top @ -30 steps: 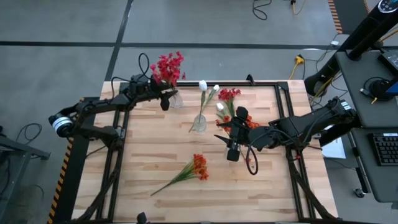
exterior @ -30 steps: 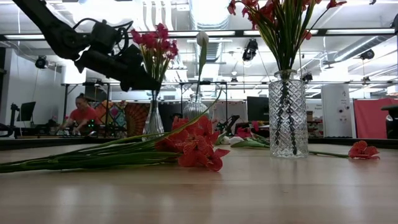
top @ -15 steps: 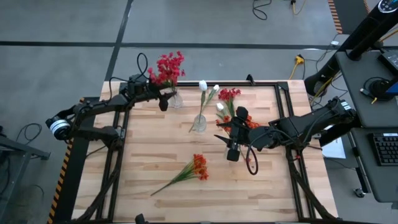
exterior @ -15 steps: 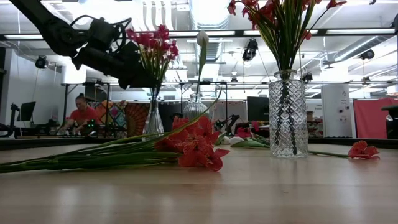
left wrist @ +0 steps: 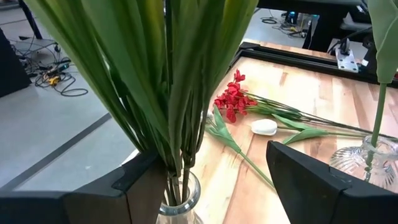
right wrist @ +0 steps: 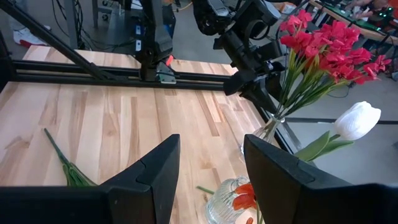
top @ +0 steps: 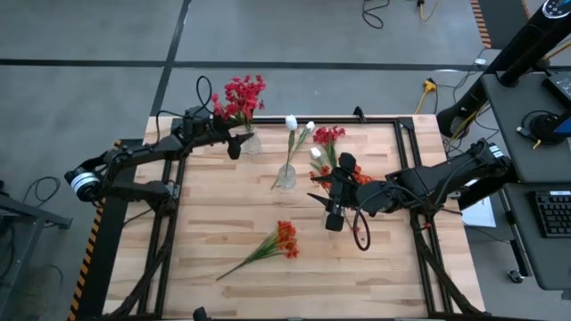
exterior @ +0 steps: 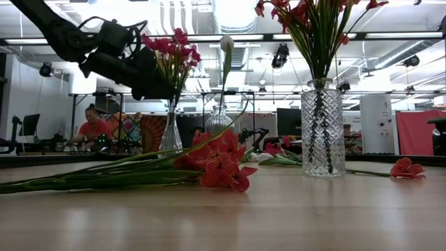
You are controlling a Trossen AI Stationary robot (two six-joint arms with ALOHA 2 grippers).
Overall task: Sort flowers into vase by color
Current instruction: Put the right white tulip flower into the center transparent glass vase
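Observation:
Crimson flowers (top: 241, 94) stand in a small glass vase (top: 253, 143) at the far left. My left gripper (top: 235, 143) is open, its fingers on either side of their green stalks (left wrist: 174, 112), just above the vase mouth (left wrist: 180, 202). One white bud stands in a middle vase (top: 286, 178). Orange-red flowers (top: 346, 174) stand in a cut-glass vase (exterior: 322, 129). My right gripper (top: 334, 221) is open and empty, next to that vase on its near side. A loose orange-red stem (top: 281, 239), a crimson stem (top: 328, 135) and a white bud (top: 315, 153) lie flat on the table. My left gripper's fingers stand level on either side of the crimson flowers' stalks (left wrist: 177, 155), which stay upright in the vase. The stalks pass close by one finger (left wrist: 146, 186); I cannot tell whether it touches them.
A black frame rail (top: 375, 119) runs along the table's far edge. Bare wood (top: 205, 214) lies left of the loose orange-red stem and along the near edge. A person (exterior: 90, 125) sits in the room beyond the table.
My left gripper has risen a little and drawn slightly toward the table's left edge, staying beside the crimson flowers. The flowers stay upright in their vase.

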